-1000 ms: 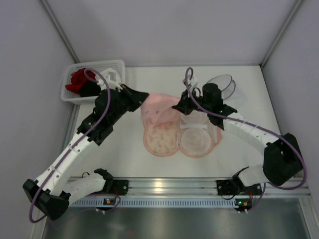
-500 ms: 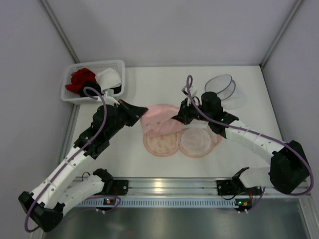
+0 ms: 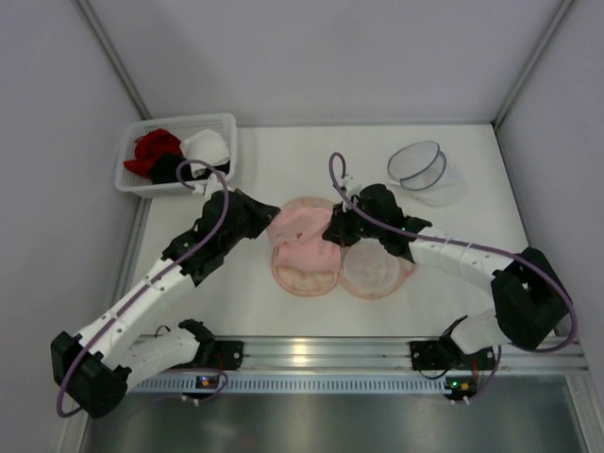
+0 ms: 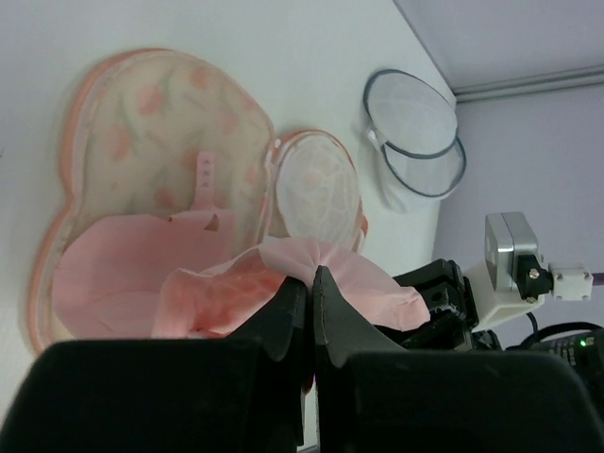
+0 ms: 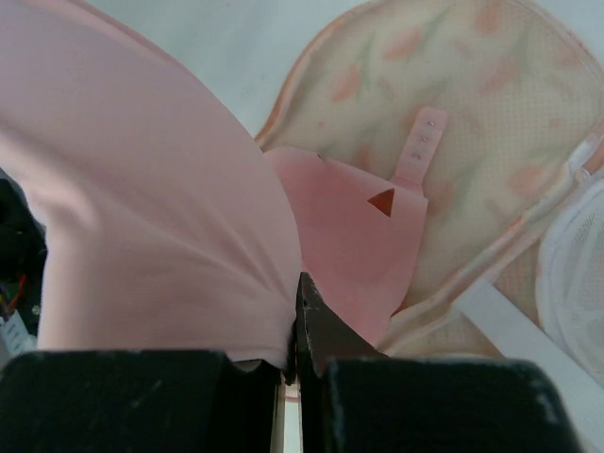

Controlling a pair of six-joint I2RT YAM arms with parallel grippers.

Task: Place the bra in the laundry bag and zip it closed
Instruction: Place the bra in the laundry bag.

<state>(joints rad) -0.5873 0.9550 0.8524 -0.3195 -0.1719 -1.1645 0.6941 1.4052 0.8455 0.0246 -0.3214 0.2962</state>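
Bra [image 3: 304,229] lower over open laundry bag [image 3: 370,272]; left claw [image 4: 310,281], right claw [image 5: 294,323] tight on hem

Pale pink bra [image 3: 304,236], peach floral bag [image 4: 160,123]

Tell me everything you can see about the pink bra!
The bra is pale pink, soft and smooth-looking, with a rounded cup. It is folded and bunched, held up at both sides: the left gripper and right gripper are each shut on its fabric. Its lower part lies in the open laundry bag, on the flowered lining.
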